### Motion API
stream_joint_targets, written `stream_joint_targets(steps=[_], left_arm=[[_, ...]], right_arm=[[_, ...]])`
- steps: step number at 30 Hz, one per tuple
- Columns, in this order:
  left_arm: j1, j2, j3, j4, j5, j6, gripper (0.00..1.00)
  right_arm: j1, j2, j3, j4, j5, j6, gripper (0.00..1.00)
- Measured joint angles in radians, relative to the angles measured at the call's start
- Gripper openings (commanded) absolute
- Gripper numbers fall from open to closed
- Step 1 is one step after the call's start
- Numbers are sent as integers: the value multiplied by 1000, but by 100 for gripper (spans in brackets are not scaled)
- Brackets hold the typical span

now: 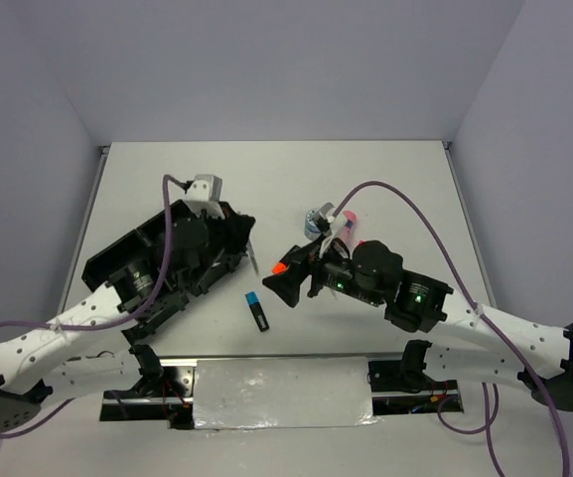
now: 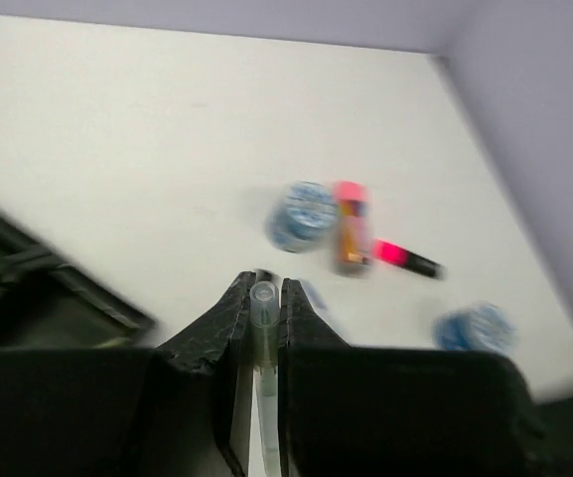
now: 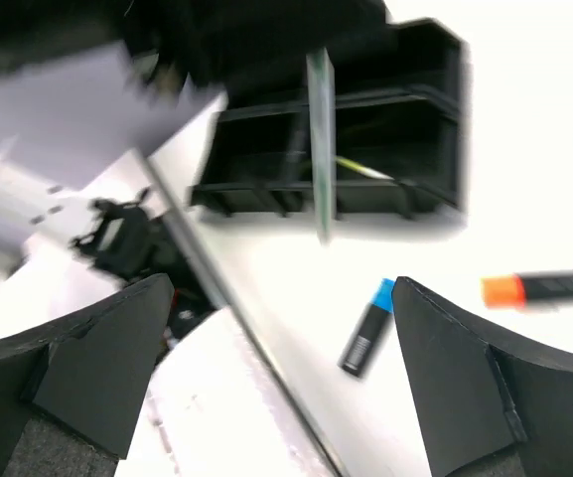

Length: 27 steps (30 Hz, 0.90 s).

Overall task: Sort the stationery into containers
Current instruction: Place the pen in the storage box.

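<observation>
Where left jaws meet, pen (image 2: 263,316) — pinched between

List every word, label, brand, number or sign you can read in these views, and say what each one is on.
No text can be read in any view.
blue-capped highlighter: pale marking on the barrel, too blurred to read.
tape roll: blue-white pattern, blurred; no letters can be made out.
pink-orange tube: blurred, nothing legible.
</observation>
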Motion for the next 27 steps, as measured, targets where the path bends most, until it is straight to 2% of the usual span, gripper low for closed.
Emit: stream_joint_targets(steps=[4, 8, 14, 18, 25, 26, 27], left_arm=[[159, 159, 105, -116, -70, 135, 0], [259, 301, 114, -119, -114, 309, 0], [396, 438, 73, -114, 12, 527, 0], [418, 441, 16, -84, 55, 602, 1], [418, 436, -60, -63, 89, 625, 19], [418, 436, -63, -66, 89, 623, 24], [418, 434, -64, -71, 89, 620, 40]], right_arm=[[-7, -95, -65, -65, 120, 17, 100], [-13, -219, -132, -132, 194, 24, 100], [-13, -344, -176, -197, 237, 26, 100], [-13, -434, -205, -228, 243, 23, 100], [-13, -503, -215, -248, 251, 18, 100], [-13, -503, -215, -251, 252, 16, 100], [-13, -503, -215, -254, 253, 15, 100]])
